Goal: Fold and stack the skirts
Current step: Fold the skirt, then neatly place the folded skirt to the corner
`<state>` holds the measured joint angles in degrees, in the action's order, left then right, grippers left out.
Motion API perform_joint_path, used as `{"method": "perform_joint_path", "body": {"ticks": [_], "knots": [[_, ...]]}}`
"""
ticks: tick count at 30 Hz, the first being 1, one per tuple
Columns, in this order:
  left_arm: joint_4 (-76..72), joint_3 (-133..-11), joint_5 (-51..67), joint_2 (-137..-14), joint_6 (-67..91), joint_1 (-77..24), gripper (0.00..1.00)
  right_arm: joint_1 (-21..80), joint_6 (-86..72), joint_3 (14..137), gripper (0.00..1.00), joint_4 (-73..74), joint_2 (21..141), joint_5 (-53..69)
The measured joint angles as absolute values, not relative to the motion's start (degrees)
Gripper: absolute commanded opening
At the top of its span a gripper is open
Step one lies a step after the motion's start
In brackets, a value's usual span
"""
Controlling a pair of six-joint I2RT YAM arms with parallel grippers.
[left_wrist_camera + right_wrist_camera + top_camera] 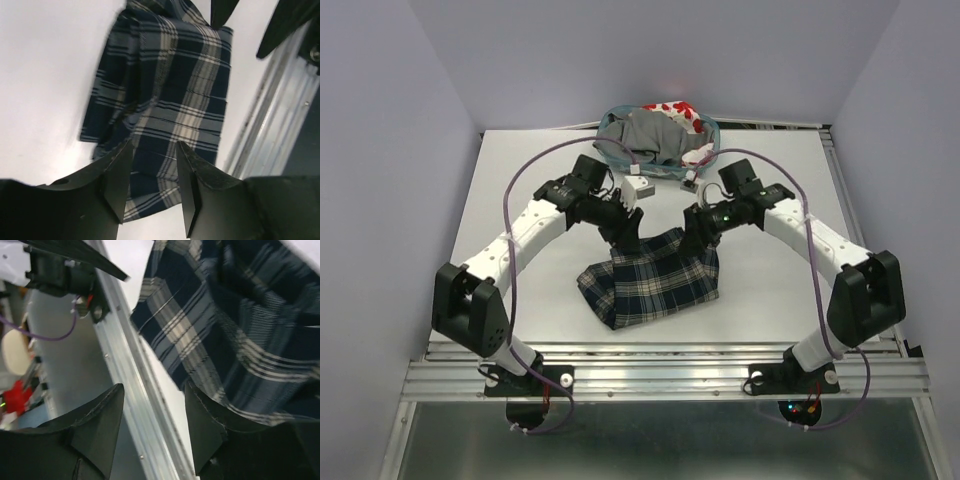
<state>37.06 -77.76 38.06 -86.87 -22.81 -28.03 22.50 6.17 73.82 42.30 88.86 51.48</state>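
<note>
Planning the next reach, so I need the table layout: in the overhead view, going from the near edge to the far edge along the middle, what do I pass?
Table rail → plaid skirt → basket holding the grey skirt and red-printed skirt.

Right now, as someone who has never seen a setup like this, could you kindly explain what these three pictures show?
The overhead view shows two robot arms bolted at the near edge of a white table. The other two pictures come from small cameras on each wrist, so the dark prongs at the bottom are that arm's own fingers.

A plaid skirt lies on the table, loosely folded. Both arms reach over its far edge. The left gripper has its fingers apart with plaid cloth showing between them; the right gripper is also open, with the skirt beside one finger. Neither clearly grips anything.

At the back, a teal basket holds a grey skirt and a white skirt with red print.
</note>
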Motion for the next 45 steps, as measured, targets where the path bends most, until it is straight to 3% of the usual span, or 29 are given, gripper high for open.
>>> {"method": "perform_joint_path", "body": {"ticks": [5,14,19,21,27,28,37,45], "knots": [[30.74,-68.29,41.08,-92.16,-17.67,-28.14,0.53,25.69,-1.43,67.13,0.59,33.5,94.21,54.96],[21.34,-67.92,39.81,-103.98,-12.82,-27.86,0.59,24.6,-9.17,63.92,0.62,21.26,104.62,46.3],[19.07,-67.99,39.16,-104.47,-12.12,-27.81,0.73,24.18,-9.69,61.54,0.64,18.33,103.53,40.69],[19.18,-68.49,38.37,-104.38,-12.14,-27.83,0.77,24.18,-9.28,60.9,0.71,18.39,101.95,37.91],[22.46,-73.87,29.06,-97.56,-13.93,-27.7,0.91,23.9,-7.25,60.84,0.75,21.1,93.45,29.21],[22.68,-74.81,27.42,-95.02,-14.2,-27.7,0.99,23.77,-6.83,60.84,0.75,21.82,91.42,28.32],[21.54,-75.72,12.25,-72.75,-11.57,-27.16,0.99,27.44,-2.76,61.49,0.75,27.66,81.69,18.46],[23.51,-74.39,4.71,-72.2,-9.82,-21.98,0.99,39.62,-1.74,61.1,0.72,29.54,87.15,11.64]]}}
